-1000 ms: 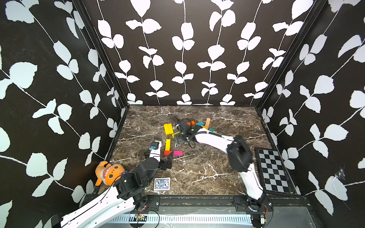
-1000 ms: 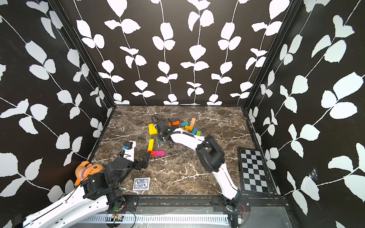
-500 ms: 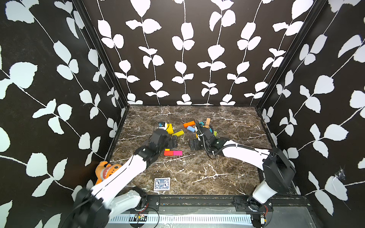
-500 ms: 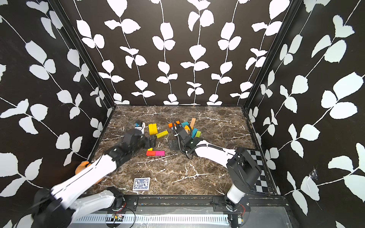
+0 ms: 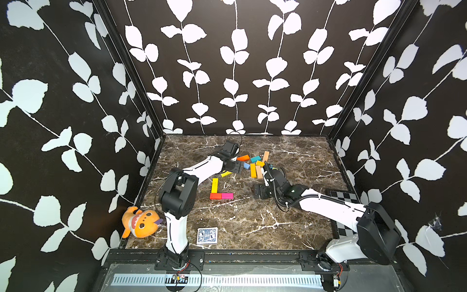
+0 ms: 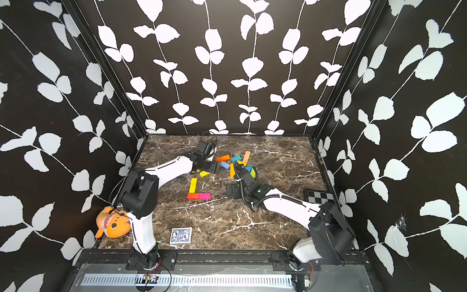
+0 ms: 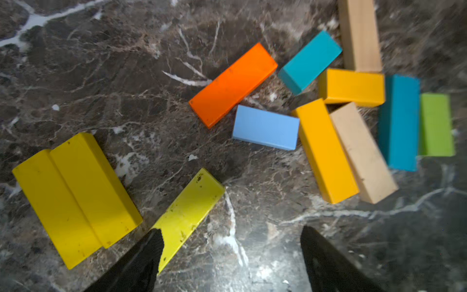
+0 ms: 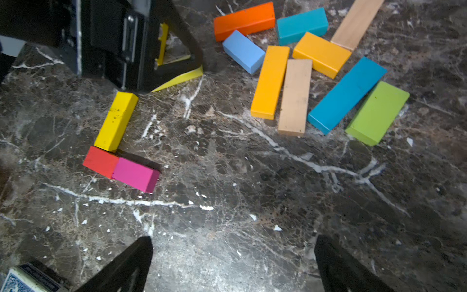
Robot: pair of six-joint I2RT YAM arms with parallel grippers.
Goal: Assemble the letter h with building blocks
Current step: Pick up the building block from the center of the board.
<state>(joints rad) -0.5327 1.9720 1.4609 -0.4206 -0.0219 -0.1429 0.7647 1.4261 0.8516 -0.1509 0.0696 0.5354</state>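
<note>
Approx. 3 of 5 bars laid left of ctr: yellow bar (image 5: 214, 185), red bar (image 5: 215, 196), pink bar (image 5: 227, 195) (only an L, no h yet). Spare blocks (image 5: 253, 170) piled farther back. Left gripper (image 7: 230, 235), jaws apart, at lime bar (image 7: 188, 215); right gripper (image 8: 233, 240), jaws wide, empty.

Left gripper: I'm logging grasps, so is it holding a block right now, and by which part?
Nothing is held. The left gripper stands open; one fingertip only overlaps the end of a lime-yellow block lying flat.

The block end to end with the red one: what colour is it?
Pink block, clearest in the right wrist view.
</note>
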